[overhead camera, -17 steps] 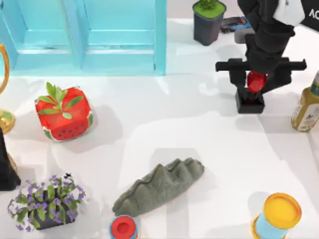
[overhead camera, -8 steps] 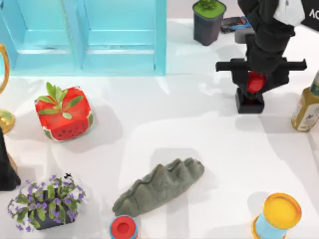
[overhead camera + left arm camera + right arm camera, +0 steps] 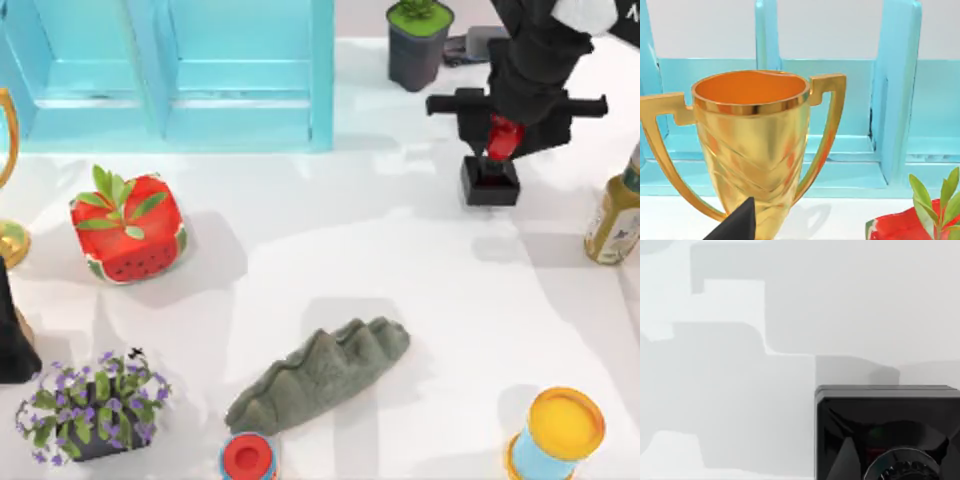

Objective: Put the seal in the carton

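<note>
The seal (image 3: pixel 490 181), a black square block with a red knob, hangs just above the table at the far right, with my right gripper (image 3: pixel 503 137) shut on the knob. In the right wrist view the seal's black base (image 3: pixel 885 425) is close up over the white tabletop. The carton (image 3: pixel 180 70), a turquoise open box, stands along the far left edge, well to the left of the seal; its turquoise walls (image 3: pixel 900 100) rise behind the trophy in the left wrist view. My left arm (image 3: pixel 12 345) is parked at the left edge of the table.
A gold trophy (image 3: pixel 752 145) stands before the carton at far left. On the table are a watermelon-patterned pot (image 3: pixel 128 228), purple flowers (image 3: pixel 90 405), a grey rock (image 3: pixel 320 375), a red-capped jar (image 3: pixel 248 458), a yellow-lidded can (image 3: pixel 560 435), a bottle (image 3: pixel 615 215) and a potted plant (image 3: pixel 418 40).
My right gripper has raised the seal off the table and carried it slightly left and toward the far side. The left arm has not moved.
</note>
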Robot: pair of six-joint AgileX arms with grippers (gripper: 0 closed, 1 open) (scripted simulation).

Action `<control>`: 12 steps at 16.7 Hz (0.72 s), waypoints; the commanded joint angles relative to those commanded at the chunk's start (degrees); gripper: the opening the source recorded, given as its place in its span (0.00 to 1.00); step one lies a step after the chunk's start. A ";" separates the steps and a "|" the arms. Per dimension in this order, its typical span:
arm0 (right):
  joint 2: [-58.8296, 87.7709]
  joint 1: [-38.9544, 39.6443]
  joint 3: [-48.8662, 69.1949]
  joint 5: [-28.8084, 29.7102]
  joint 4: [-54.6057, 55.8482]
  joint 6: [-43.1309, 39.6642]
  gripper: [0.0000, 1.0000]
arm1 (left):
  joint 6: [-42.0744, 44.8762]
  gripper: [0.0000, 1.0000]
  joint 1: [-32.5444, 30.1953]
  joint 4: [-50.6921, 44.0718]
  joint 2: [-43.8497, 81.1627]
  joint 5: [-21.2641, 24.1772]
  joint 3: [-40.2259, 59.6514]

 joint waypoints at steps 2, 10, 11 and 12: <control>-0.07 -0.46 5.36 -1.45 -0.36 -0.56 0.00 | 0.00 1.00 0.00 0.00 0.00 0.00 0.00; 1.76 -0.87 23.59 -0.18 -21.51 -1.30 0.00 | 0.00 1.00 0.00 0.00 0.00 0.00 0.00; 2.28 -0.60 24.22 0.46 -23.91 -0.85 0.00 | 0.00 1.00 0.00 0.00 0.00 0.00 0.00; 2.82 -0.35 24.55 0.97 -25.68 -0.35 0.00 | 0.00 1.00 0.00 0.00 0.00 0.00 0.00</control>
